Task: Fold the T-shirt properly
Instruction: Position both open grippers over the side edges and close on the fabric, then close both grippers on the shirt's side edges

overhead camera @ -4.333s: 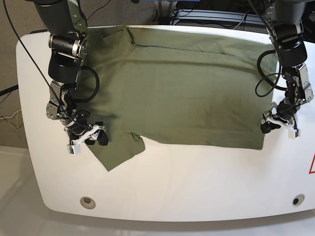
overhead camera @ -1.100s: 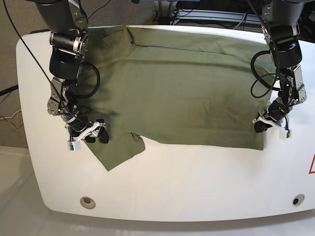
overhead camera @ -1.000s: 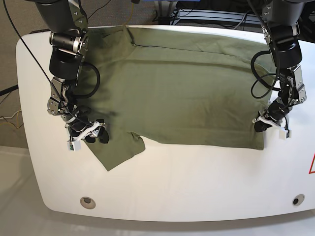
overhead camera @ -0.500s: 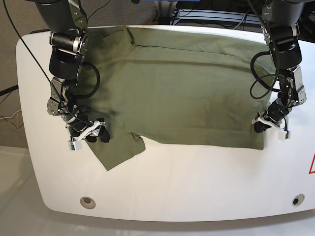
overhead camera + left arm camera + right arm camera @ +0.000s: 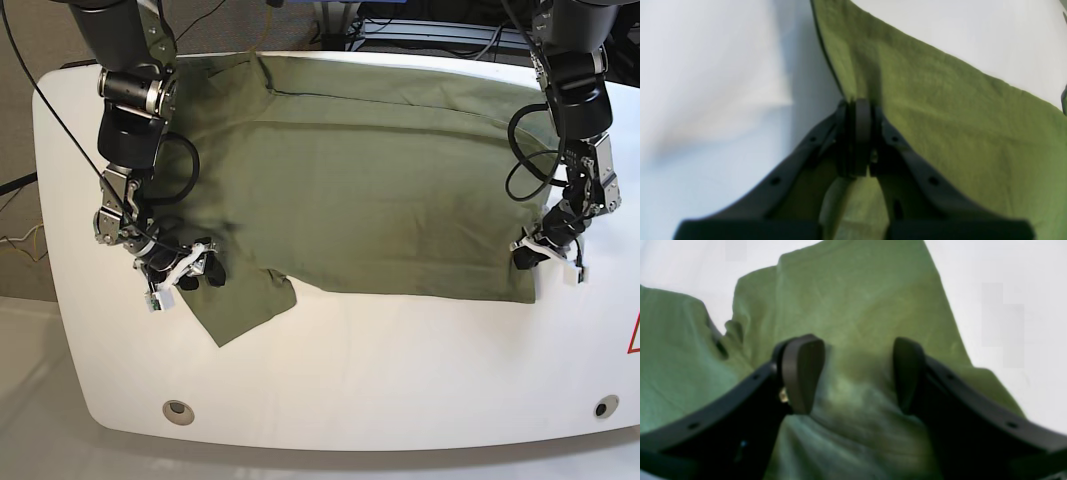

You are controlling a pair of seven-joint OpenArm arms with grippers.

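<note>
The olive-green T-shirt [image 5: 350, 190] lies spread flat across the white table [image 5: 400, 360], with one sleeve [image 5: 240, 305] pointing toward the front left. My left gripper [image 5: 529, 256] is at the shirt's front right corner. In the left wrist view it [image 5: 858, 110] is shut, pinching the shirt's edge [image 5: 940, 116]. My right gripper [image 5: 199, 273] is low over the sleeve. In the right wrist view it [image 5: 853, 373] is open, its two fingers straddling the cloth [image 5: 857, 306].
The table's front edge has two round holes, one at the left [image 5: 179, 411] and one at the right [image 5: 600, 407]. A red triangle mark [image 5: 633, 335] sits at the right edge. Cables and equipment lie behind the table.
My left gripper has crept left onto the shirt's right corner. My right gripper has shifted slightly over the sleeve. The shirt has not moved.
</note>
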